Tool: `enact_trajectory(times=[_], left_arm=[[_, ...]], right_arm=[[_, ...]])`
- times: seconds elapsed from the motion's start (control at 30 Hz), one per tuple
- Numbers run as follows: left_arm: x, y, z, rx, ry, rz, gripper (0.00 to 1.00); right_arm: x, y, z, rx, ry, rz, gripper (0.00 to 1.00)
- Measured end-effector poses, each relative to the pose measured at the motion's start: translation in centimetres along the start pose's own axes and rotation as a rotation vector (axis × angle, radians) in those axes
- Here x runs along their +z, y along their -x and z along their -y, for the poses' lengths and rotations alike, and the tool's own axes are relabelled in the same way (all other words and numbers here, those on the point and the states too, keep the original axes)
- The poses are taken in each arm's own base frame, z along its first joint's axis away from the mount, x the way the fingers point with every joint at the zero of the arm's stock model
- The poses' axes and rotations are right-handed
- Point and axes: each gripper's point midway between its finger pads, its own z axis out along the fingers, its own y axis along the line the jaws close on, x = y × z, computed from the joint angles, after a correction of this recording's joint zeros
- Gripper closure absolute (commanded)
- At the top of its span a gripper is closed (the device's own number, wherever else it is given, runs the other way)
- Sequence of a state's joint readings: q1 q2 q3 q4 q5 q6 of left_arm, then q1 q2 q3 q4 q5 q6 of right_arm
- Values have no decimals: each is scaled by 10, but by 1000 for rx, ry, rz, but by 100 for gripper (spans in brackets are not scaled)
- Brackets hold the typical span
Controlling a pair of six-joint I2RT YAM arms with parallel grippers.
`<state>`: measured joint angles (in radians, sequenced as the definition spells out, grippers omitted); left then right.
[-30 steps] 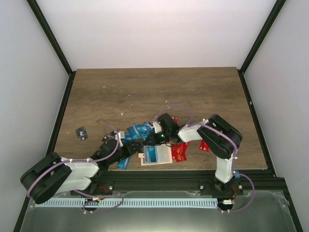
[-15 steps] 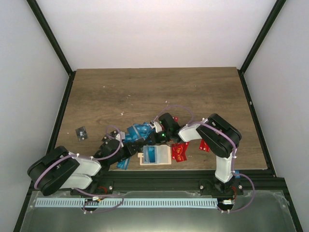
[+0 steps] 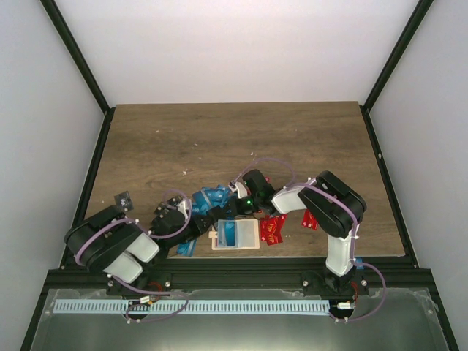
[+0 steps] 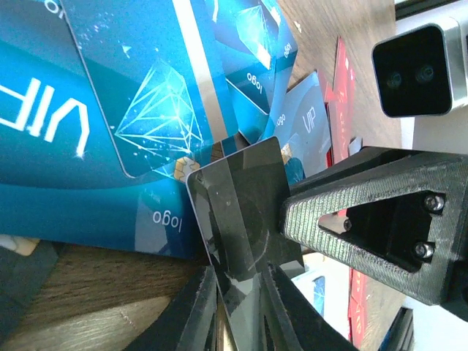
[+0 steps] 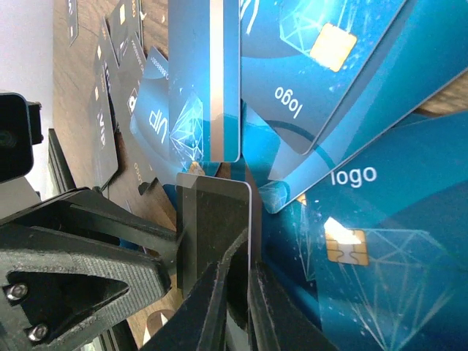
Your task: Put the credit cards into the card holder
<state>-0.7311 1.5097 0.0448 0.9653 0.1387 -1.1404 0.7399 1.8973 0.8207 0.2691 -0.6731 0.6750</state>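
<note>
- Right gripper [image 5: 235, 274]: fingers together, clamped on 1 edge of a black card [image 5: 216, 219].
- Left gripper [image 4: 240, 281]: 1 finger stands on each side of an adjacent edge of the same black card, with a narrow gap. Whether the pads press on the card cannot be told.
- Black card: held off the table [image 3: 219, 139], above the heap of blue cards [image 3: 208, 199]. Its face is tilted, not flat. Its long axis cannot be read with certainty from either wrist view.
- Card holder [image 3: 251, 235]: lies flat close to the near edge of the table, just beside the 2 grippers and on their near side, toward the arm bases. 1 blue card [image 3: 230, 232] already sits in it.
- Holder axis: the long side runs left-right in the top view. Which side the mouth faces cannot be told.
- Nearness: the left gripper reaches in from the holder's left, the right gripper from its far side. Neither tip is clearly nearer.
- Judgement: the step in hand appears to be a transfer of 1 card between arms. The coming move calls for a short travel toward the bases, with the card levelled and lined up with the holder.
- Still outside the holder: red cards [image 3: 272, 230] just right of it, and a second black card [image 3: 123, 201] well apart on the left.
</note>
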Motion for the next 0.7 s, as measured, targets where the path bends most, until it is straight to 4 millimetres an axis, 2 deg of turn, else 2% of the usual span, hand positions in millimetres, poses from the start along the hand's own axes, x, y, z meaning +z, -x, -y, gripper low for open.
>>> enact_trajectory(times=[0.17,0.27,0.4,0.53,0.7], left_arm=[[3,1,-2,-8,-2,6,89],[4,1,-3,-9,-3,8,96],[5,3,0,-18,-22,17,96],[5,4,1,-23,-36,21,96],[4,4,1,-30,-35,24,96]], right_arm=[[-1,1,2,7,3,9,91],[-2,1,2,12,11,15,91],[-4,3,4,18,22,22,92],[-5,3,4,25,40,22,99],[-8,6,-2,14,78,20,99]])
